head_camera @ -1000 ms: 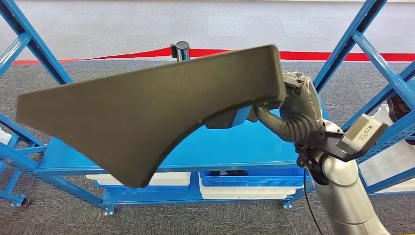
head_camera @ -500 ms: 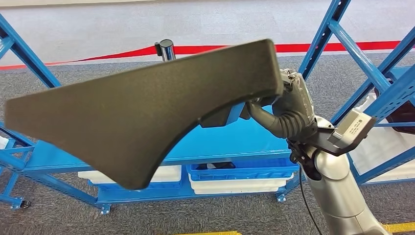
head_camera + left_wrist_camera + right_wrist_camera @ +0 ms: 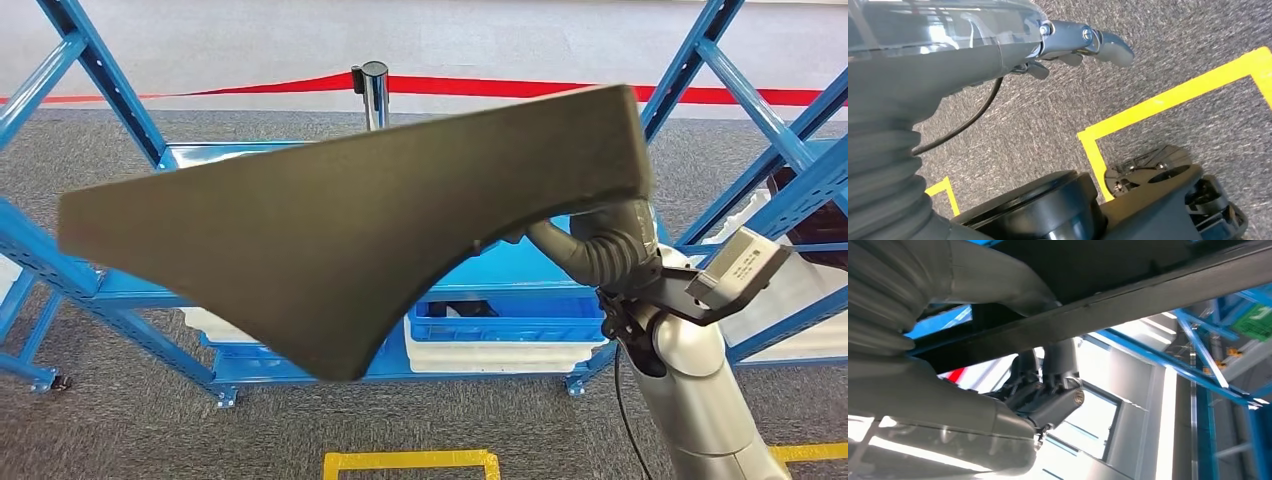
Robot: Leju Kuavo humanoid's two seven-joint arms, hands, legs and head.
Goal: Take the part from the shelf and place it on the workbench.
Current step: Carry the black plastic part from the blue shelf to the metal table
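The part (image 3: 350, 235) is a large, dark grey, flat wedge-shaped panel with a curved cut-out. It is held up in the air in front of me and hides much of the blue shelf (image 3: 520, 270). My right hand (image 3: 612, 238) grips its thick right end from below, and the panel mostly covers the hand. In the right wrist view the thumb (image 3: 998, 287) lies against the dark part (image 3: 1128, 305) and the fingers (image 3: 1048, 390) wrap its edge. My left hand (image 3: 1083, 45) hangs over the carpet and holds nothing, its fingers loosely apart.
Blue shelf uprights (image 3: 95, 75) stand at the left and right. White bins (image 3: 500, 355) and a blue bin (image 3: 520, 325) sit on the lower level. A stanchion (image 3: 374, 85) with a red belt stands behind. Yellow tape (image 3: 410, 462) marks the grey carpet.
The whole picture has shifted, so the camera has moved. The panel now covers more of my right hand, and yellow floor tape shows at the bottom.
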